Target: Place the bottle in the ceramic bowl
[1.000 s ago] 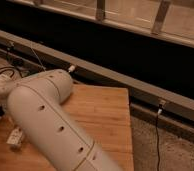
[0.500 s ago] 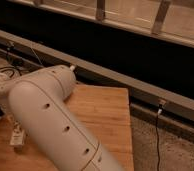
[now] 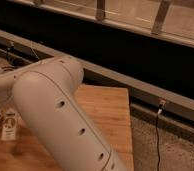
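The bottle (image 3: 9,126), small and white with a printed label, shows at the left above the wooden table (image 3: 102,112), just below my arm. My big white arm (image 3: 55,115) fills the foreground and reaches toward the left edge. It hides my gripper, which is shut somewhere at the left by the bottle. It holds the bottle. The ceramic bowl is hidden or out of view.
The table's right edge drops to a speckled floor (image 3: 175,150), where a thin black cable (image 3: 157,132) hangs down. A grey rail (image 3: 140,87) and a dark wall run behind the table. Loose wires (image 3: 12,55) lie at the back left.
My arm has risen a little. The bottle now shows slightly further left and higher up than before.
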Controlling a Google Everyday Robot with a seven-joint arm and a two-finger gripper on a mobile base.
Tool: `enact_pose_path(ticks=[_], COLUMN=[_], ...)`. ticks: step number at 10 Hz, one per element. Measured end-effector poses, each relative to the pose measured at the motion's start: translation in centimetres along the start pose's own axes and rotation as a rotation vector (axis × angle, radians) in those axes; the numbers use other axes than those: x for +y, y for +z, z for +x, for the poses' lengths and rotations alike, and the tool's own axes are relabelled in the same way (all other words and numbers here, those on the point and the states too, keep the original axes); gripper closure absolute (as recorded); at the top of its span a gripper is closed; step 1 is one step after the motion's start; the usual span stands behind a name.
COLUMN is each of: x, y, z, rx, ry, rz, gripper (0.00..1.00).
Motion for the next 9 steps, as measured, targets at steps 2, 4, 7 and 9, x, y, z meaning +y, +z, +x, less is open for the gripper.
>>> enact_pose_path(ticks=[2, 4, 7, 9], x=[1.2, 1.6, 1.3, 1.0], y=[-4.4, -9.0, -10.3, -10.3], z=[-1.3, -3.5, -4.3, -4.4], rx=[-0.118, -0.21, -0.23, -0.231], ry=[-0.048, -0.08, -0.083, -0.08], rz=[0.0, -0.003, -0.008, -0.007], gripper=[1.0, 1.0, 1.0, 1.0])
